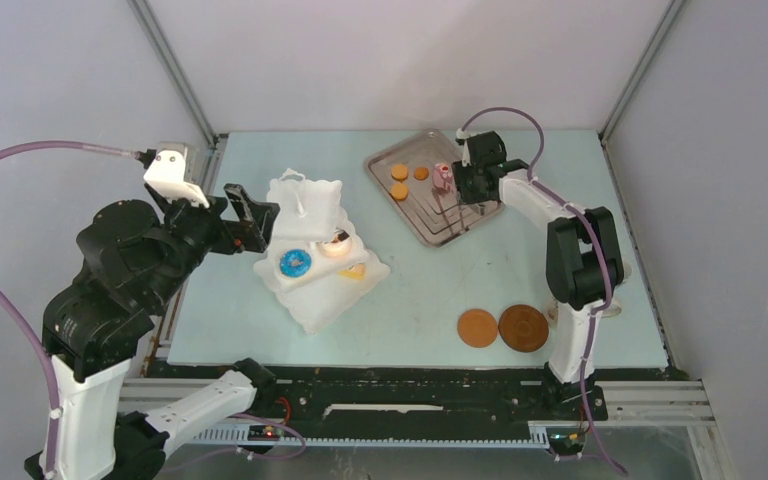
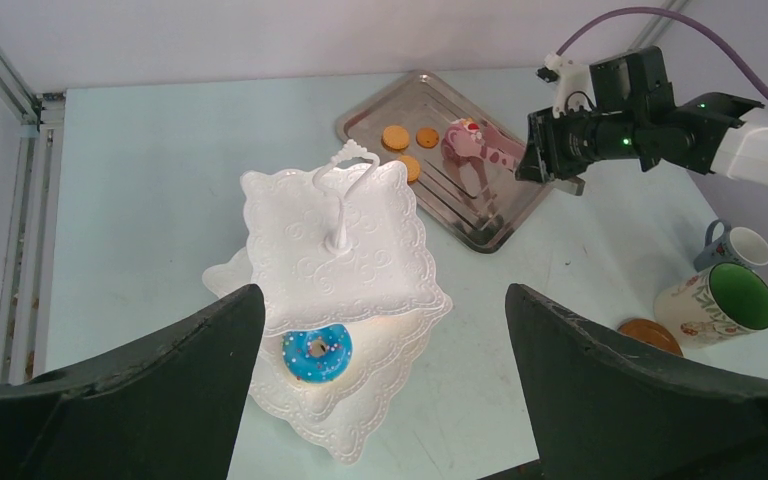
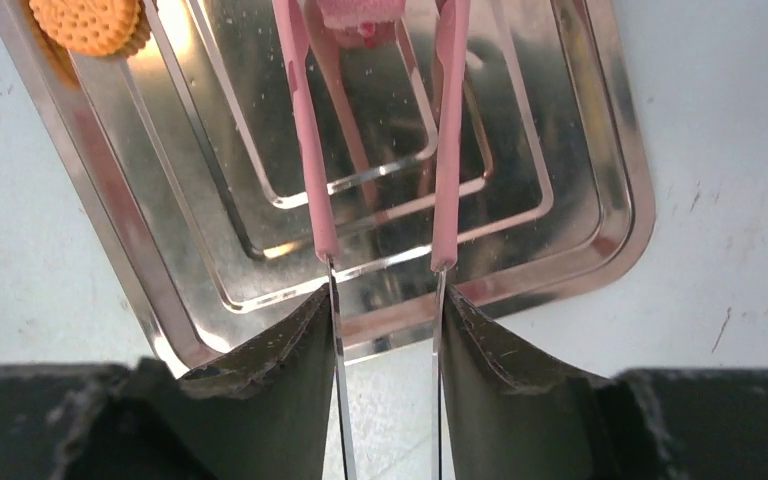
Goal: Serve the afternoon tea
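Two arms of the pink tongs (image 3: 448, 150), squeezed by the right gripper (image 3: 388, 295), run lengthwise across the tray (image 3: 580, 200) to pinch a pink pastry (image 3: 358, 12), while the left gripper (image 2: 382, 292) gapes empty and the mug (image 2: 715, 300) print is unreadable.

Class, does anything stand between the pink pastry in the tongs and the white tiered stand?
Nothing visible does. Between the pink pastry and the stand lie only flat orange biscuits on the tray and bare table.

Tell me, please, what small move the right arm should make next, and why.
Probably lift straight up: the right gripper squeezes the pink tongs, whose tips clamp a pink pastry at the rectangular silver metal tray, and the top of the white three-tier scalloped stand is bare.
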`<state>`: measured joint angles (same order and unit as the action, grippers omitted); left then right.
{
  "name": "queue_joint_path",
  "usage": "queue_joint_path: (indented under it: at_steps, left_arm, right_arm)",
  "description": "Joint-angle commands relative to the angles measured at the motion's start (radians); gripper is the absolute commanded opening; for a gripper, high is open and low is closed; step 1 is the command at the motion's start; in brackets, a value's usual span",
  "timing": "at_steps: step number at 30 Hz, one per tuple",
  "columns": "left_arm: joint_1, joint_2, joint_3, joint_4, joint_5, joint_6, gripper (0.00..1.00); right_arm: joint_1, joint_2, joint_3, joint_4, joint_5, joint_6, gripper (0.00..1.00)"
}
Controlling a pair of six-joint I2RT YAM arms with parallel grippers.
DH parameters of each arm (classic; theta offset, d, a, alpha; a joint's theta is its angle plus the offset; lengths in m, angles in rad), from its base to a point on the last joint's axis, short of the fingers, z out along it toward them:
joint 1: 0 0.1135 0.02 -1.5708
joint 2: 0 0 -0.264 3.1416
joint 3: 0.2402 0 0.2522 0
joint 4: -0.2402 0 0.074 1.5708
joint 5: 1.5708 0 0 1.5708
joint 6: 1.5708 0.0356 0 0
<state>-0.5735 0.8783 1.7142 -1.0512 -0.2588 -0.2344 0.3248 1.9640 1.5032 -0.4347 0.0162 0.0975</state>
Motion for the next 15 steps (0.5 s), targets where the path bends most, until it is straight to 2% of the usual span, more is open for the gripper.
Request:
queue_joint_path:
  at_steps: [1, 10, 15]
  left_arm:
    - [0.0, 0.007, 0.02, 0.02, -0.009, 0.015, 0.98]
    - [0.002, 0.006, 0.022, 0.022, -0.01, 0.019, 0.98]
    - [0.002, 0.004, 0.021, 0.023, -0.007, 0.019, 0.98]
  right_arm:
    - [-0.005, 0.048, 0.1, 0.008, -0.005, -0.004, 0.42]
    - [-0.004, 0.1, 0.162, -0.021, -0.005, -0.011, 0.34]
    - [-0.005, 0.088, 0.16, -0.044, -0.004, -0.012, 0.23]
